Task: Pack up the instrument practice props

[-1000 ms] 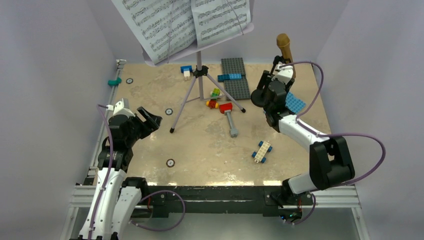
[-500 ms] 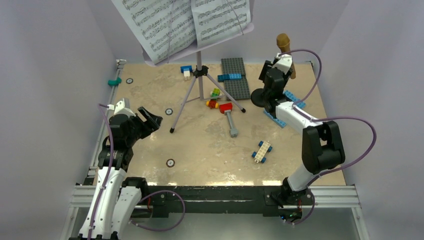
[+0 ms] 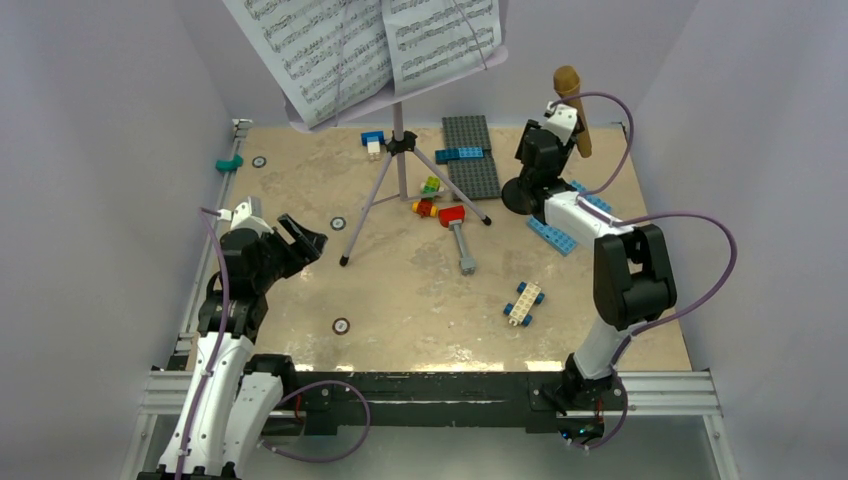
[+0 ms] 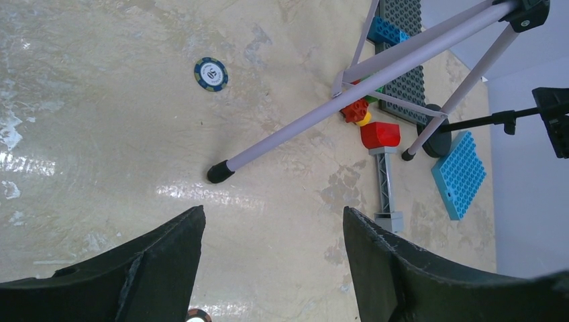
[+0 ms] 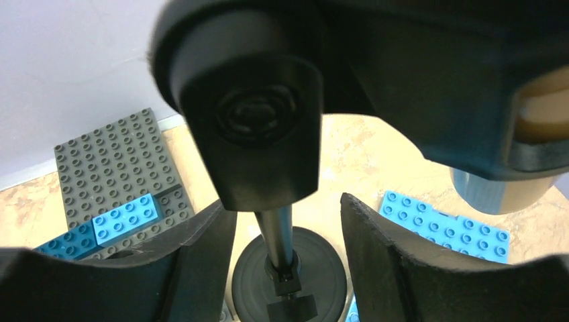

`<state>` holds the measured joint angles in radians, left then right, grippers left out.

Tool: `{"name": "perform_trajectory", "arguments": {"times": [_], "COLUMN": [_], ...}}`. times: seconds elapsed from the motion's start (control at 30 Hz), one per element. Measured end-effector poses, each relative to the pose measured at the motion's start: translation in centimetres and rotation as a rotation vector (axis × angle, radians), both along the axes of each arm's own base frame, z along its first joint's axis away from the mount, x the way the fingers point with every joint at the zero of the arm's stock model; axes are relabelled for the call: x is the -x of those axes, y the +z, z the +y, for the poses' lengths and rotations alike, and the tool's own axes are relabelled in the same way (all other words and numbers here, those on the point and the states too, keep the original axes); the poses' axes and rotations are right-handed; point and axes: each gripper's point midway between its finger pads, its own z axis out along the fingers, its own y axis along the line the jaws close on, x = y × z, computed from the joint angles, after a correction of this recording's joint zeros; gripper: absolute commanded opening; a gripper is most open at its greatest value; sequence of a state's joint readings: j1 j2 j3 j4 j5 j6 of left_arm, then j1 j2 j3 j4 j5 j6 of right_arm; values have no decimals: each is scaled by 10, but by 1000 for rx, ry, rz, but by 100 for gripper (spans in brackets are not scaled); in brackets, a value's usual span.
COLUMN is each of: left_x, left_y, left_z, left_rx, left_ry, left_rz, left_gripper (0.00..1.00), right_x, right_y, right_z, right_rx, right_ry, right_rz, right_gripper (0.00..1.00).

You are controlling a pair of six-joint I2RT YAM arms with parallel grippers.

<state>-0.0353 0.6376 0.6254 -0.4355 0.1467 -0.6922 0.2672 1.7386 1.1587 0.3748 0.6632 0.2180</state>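
Reaching around the thin pole of the black mic stand [image 5: 290, 278], the right claw [image 5: 283, 215] has one finger on each side of it. The claw is partly wide. There is a gap between the pole and each finger, so it holds nothing.

The mic stand is upright on the worktop [image 3: 420, 300] on its round base. The gold-brown microphone [image 3: 572, 100] sits in the clip at the top of the mic stand, above the claw. A blue plate [image 3: 560, 235] lies just beside the base of the mic stand, and a grey plate [image 3: 472, 150] lies near it on the other side.

The lilac music stand [image 3: 399, 120] is next to the mic stand, and one of its feet looks close to the round base. The white music pages [image 3: 340, 50] rest on top of it. The left claw [image 4: 273, 213] hangs far from the mic stand, past the music stand. It is wide and holds nothing.

I think the next step is to close on the pole and lift. This could go wrong. The pole is thin and smooth, so it may slip or turn in the claw. The microphone makes the top heavy, so a push from one finger first could tip the mic stand over. A jerk could also shake the microphone out of its clip. And if the base swings, it could bump the music stand's foot and make the pages slide off.
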Motion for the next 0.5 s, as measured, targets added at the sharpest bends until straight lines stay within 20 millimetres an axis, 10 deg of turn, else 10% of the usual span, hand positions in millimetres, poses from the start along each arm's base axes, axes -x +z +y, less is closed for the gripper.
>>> {"name": "perform_trajectory", "arguments": {"times": [0.5], "left_x": [1], "left_y": [1], "left_z": [-1], "left_rx": [5], "left_ry": [-5], "left_rz": [-6], "left_gripper": [78], "right_x": [-10], "right_y": [11], "right_z": [2], "right_rx": [18], "right_ry": [4], "right_rz": [-5], "right_gripper": [19]}}
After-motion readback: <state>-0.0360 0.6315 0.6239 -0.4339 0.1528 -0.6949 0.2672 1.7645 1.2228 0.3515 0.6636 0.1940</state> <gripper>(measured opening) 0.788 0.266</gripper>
